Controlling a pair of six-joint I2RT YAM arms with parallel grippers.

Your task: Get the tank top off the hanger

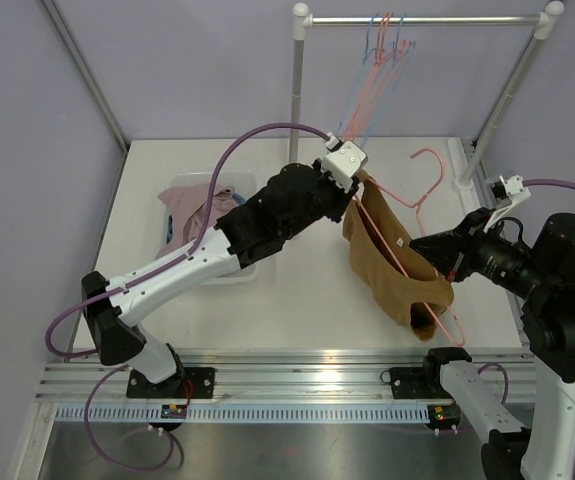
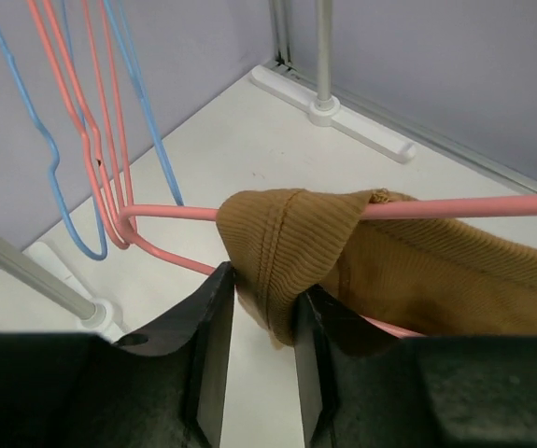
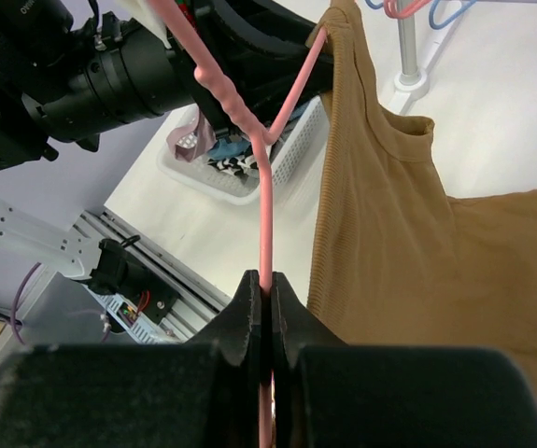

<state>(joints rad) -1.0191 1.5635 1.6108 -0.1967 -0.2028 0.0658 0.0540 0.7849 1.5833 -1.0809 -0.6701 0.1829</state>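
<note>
at the left of the table a white slatted plastic basket (image 1: 192,179) holds a heap of crumpled clothes (image 1: 202,212), mauve on top with some blue at the side. the right wrist view also shows a black-and-white patterned piece in it.

just right of the basket, the left gripper (image 2: 263,303) is at the top end of the mustard-brown ribbed tank top (image 1: 372,245). its jaws stand narrowly apart. the folded shoulder strap fills the gap, and the cloth touches both fingers (image 2: 214,355) where the strap drapes over the pink wire hanger (image 2: 455,207).

the tank top hangs on that hanger above the middle-right of the table, slanting down towards the right gripper (image 3: 266,289). its jaws are pressed tight on the hanger's wire, with the garment's edge just beside them to the right.
</note>
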